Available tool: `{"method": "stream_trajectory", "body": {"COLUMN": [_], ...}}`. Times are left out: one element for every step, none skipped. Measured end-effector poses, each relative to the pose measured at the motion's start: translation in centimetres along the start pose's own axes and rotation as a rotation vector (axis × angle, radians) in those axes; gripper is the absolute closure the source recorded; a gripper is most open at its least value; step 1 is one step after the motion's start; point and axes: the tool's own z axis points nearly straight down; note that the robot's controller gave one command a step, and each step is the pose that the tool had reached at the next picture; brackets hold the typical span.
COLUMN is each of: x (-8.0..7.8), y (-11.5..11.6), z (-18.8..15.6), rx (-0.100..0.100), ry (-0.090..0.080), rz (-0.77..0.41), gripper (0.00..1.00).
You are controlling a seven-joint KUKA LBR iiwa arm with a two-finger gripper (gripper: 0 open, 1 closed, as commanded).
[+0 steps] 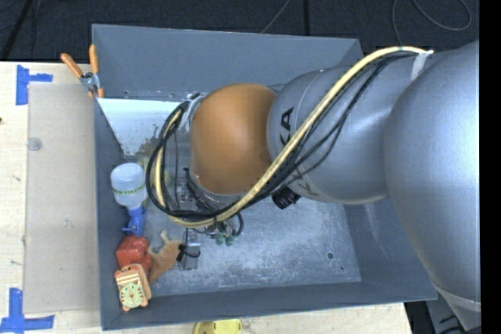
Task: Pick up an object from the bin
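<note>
- One gripper [188,252] sits low by one tan piece [165,260]; whether it is open or closed cannot be told.
- Along the bin's [235,59] left edge lie one white-and-blue bottle [129,188], one red lump [131,250] and one yellow toy clock [133,287].

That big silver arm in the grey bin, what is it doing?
A robot arm reaches down into the bin from the right. Its gripper is low near the bin's floor, next to a small heap in the left corner: a brown scrap, a red toy, a little yellow clock and a white bottle. Whether it has hold of anything yet cannot be told.
</note>
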Motion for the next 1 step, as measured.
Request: {"method": "stream_trajectory", "body": {"x": [-0.18], "y": [-0.07], "z": [-0.44], "rx": [-0.002], "ry": [-0.007], "rz": [0.004], "gripper": [0.0]}}
